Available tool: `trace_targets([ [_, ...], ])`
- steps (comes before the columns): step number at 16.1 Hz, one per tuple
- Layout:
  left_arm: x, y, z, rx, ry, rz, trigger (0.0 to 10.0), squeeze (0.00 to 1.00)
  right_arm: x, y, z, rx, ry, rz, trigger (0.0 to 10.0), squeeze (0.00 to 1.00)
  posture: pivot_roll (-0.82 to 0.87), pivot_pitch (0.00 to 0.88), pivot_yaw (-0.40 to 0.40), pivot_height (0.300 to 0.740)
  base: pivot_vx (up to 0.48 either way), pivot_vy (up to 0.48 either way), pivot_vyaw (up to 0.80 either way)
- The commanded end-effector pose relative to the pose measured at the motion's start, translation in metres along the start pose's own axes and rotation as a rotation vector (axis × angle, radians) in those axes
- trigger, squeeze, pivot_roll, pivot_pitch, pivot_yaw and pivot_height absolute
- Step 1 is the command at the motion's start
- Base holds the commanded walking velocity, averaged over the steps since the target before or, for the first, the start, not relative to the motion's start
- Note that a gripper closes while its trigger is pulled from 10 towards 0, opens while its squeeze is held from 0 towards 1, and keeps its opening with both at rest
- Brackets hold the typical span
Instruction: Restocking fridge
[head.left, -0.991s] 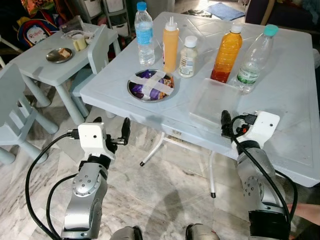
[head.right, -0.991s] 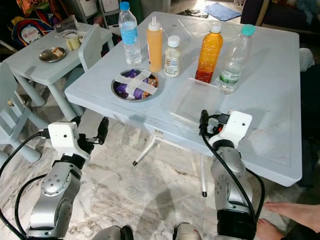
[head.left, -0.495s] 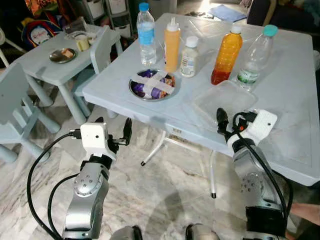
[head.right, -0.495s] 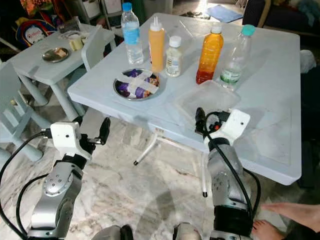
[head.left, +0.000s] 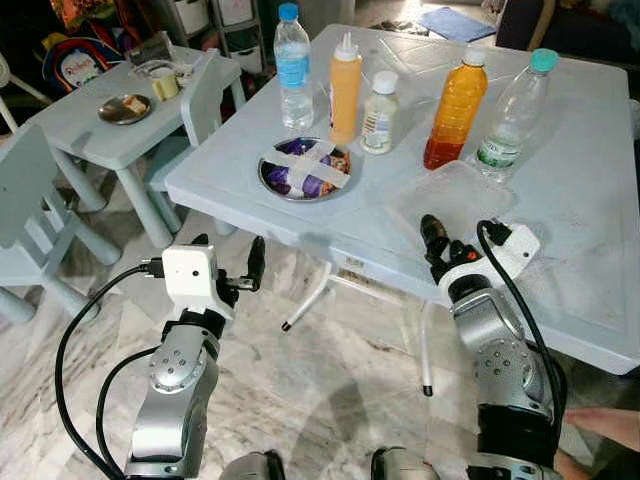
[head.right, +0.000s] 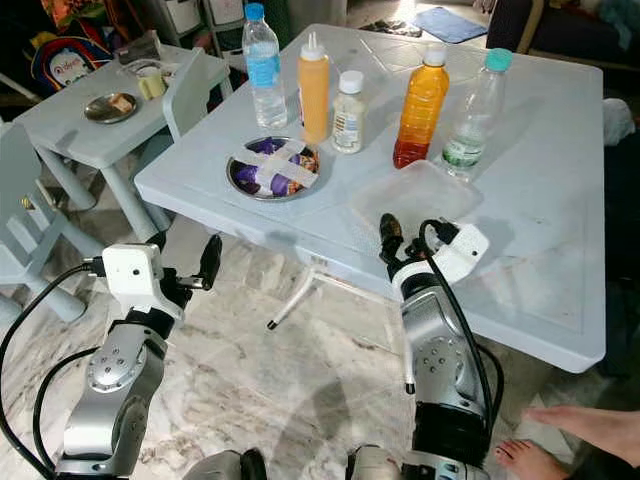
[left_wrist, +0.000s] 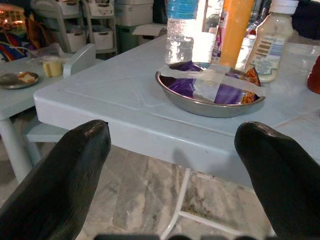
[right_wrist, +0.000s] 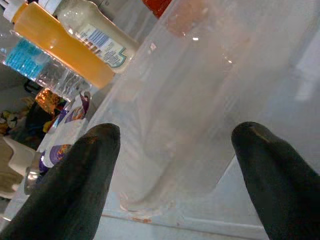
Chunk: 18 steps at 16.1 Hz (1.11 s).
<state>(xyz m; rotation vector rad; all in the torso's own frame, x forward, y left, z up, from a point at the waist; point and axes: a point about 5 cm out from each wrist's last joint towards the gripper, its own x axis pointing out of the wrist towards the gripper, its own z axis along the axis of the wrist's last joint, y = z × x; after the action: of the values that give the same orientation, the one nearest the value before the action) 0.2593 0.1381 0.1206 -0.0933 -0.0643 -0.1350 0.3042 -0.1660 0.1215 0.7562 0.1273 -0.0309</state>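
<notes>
On the white table (head.left: 590, 200) stand a blue-capped water bottle (head.left: 291, 70), an orange squeeze bottle (head.left: 343, 88), a small white bottle (head.left: 378, 112), an orange juice bottle (head.left: 452, 110) and a teal-capped clear bottle (head.left: 510, 115). A steel bowl (head.left: 304, 170) of taped-over snacks sits in front of them. My right gripper (head.left: 445, 235) is open at the near edge of a clear plastic tray (head.left: 455, 195); the right wrist view has the tray (right_wrist: 185, 100) between the spread fingers. My left gripper (head.left: 228, 250) is open, a little above table-top height and before the table's front-left edge, facing the bowl (left_wrist: 210, 92).
A low table (head.left: 90, 135) with a steel plate (head.left: 125, 108) and small chairs (head.left: 25, 215) stand to the left. The folding table's legs (head.left: 310, 295) cross the marble floor. A person's foot (head.right: 535, 455) is at the bottom right.
My right gripper has moved left and forward along the table edge to the clear tray, its wrist turned. The left arm has stayed still; the camera shifted slightly.
</notes>
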Motion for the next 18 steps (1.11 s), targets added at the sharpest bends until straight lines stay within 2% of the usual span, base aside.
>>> trace_targets([
  [1,0.0,0.003,0.001,0.011,0.0,0.012,10.0,0.0,0.002,0.006,0.003,0.033,-0.002,0.009,0.0,0.0,-0.1,0.105,0.073,0.74,0.0,0.0,0.0],
  [3,0.0,0.003,0.001,0.011,-0.001,0.01,10.0,0.0,0.003,0.005,0.004,0.04,0.006,-0.002,0.0,0.0,-0.1,0.105,0.073,0.74,0.0,0.0,0.0],
  [4,0.0,0.003,0.001,0.011,-0.001,0.009,10.0,0.0,0.003,0.004,0.004,0.052,0.01,-0.013,0.4,0.0,-0.1,0.105,0.073,0.74,0.0,0.0,0.0],
  [5,0.0,0.003,0.001,0.011,-0.001,0.009,10.0,0.0,0.003,0.003,0.004,0.051,0.014,-0.018,0.0,0.0,-0.1,0.107,0.075,0.74,0.0,0.0,0.0],
  [12,0.001,0.002,0.001,0.009,-0.001,0.007,10.0,0.0,0.003,-0.004,0.007,0.034,0.014,-0.053,0.0,0.0,-0.1,0.109,0.075,0.74,0.0,0.0,0.0],
  [18,0.003,0.001,0.002,0.008,-0.005,0.005,10.0,0.0,0.003,-0.004,0.013,-0.083,0.013,-0.034,0.0,0.0,-0.1,0.107,0.075,0.74,0.0,0.0,0.0],
])
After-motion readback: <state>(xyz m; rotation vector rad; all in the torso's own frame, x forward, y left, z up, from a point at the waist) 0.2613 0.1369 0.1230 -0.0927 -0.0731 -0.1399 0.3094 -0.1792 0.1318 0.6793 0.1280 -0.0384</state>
